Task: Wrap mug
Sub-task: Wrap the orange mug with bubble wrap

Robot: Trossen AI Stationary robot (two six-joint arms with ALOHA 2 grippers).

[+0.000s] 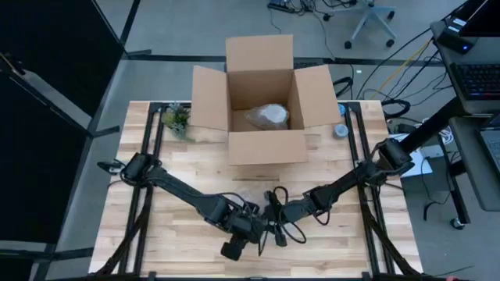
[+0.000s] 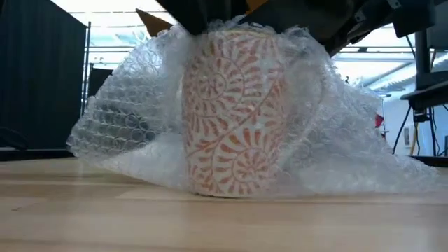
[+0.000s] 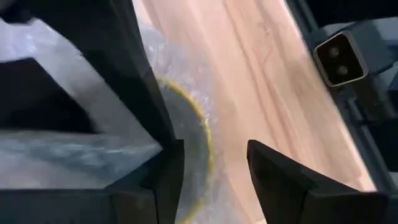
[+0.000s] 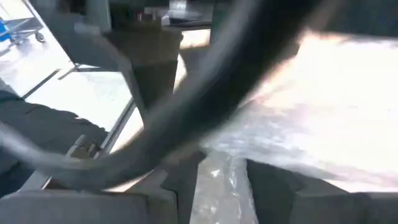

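From above, my left gripper point(image 1: 248, 228) and right gripper point(image 1: 275, 212) meet over the mug. Low down, the mug point(image 2: 234, 112) stands under them, wrap point(image 2: 119, 122) draped round. Left wrist: fingers spread. Right: seemingly pinching wrap, to fold it.

The high view looks straight down on the whole wooden surface point(image 1: 336, 168) and the cardboard box point(image 1: 260, 100). The low view sits at surface level, very close to the mug point(image 2: 234, 112), facing the room behind it. Both wrist views press in tight over the bubble wrap point(image 4: 298, 130), which the low view shares.
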